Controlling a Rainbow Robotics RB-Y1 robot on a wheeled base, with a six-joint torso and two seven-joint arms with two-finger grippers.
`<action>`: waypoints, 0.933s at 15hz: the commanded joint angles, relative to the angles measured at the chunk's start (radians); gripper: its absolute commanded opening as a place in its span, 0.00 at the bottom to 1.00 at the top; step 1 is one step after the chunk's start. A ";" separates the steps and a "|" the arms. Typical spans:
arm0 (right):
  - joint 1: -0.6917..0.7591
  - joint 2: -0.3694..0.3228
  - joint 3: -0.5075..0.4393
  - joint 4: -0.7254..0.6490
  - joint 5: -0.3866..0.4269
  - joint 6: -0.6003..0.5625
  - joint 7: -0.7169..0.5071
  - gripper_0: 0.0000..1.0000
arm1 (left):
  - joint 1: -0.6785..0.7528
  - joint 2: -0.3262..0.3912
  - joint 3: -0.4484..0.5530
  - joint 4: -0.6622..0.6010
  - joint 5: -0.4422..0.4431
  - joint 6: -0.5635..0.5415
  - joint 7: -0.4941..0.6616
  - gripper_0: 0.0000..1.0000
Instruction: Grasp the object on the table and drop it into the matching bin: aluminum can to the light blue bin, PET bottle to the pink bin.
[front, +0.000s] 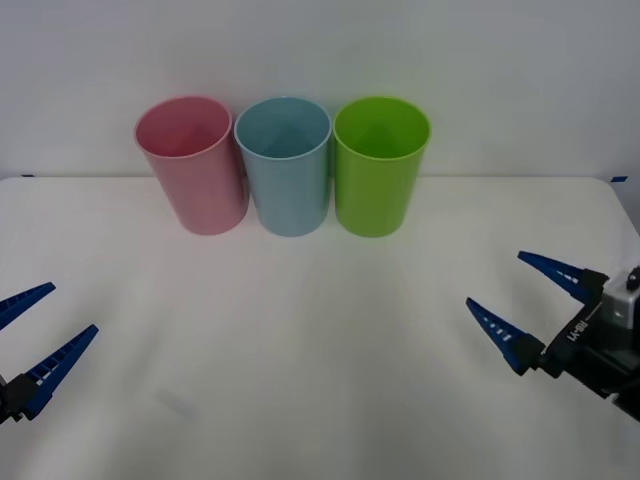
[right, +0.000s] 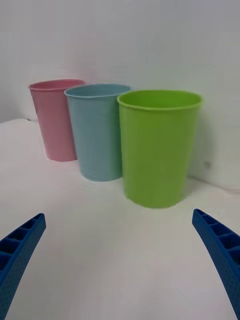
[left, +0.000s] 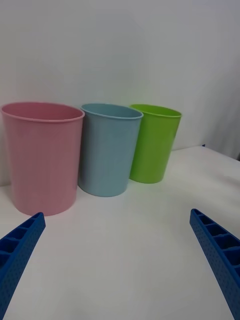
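- Left gripper (front: 30, 345): fingers spread, empty, low over the table (front: 300, 380); likely parked.
- Pink bin (front: 190, 165), light blue bin (front: 287, 165), lime green bin (front: 378, 165): upright row well beyond both fingertips, mouths open for drops.
- Right gripper (front: 525, 300): fingers spread, empty.
- Can: not visible between either pair of fingers; possibly already binned.

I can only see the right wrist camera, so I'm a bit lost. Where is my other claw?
Observer: The left claw is open, over the near left part of the table.
Operator: Which bin is closest to it?
Observer: The pink bin. The light blue bin comes next, and the lime green bin is farthest from it.
Operator: And where is my right claw on the table?
Observer: The right claw is open over the right side, nearer the robot than the row of bins.
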 joint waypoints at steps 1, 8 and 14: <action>0.057 0.022 -0.054 0.000 -0.016 -0.023 0.024 1.00 | 0.000 0.000 0.000 0.000 0.000 0.000 0.000 1.00; 0.199 0.029 -0.145 0.001 -0.133 -0.087 0.070 1.00 | 0.000 0.000 0.000 0.000 0.000 0.000 0.000 1.00; 0.284 0.029 -0.177 0.003 -0.183 -0.119 0.107 1.00 | 0.000 0.000 0.000 0.000 0.000 0.000 0.000 1.00</action>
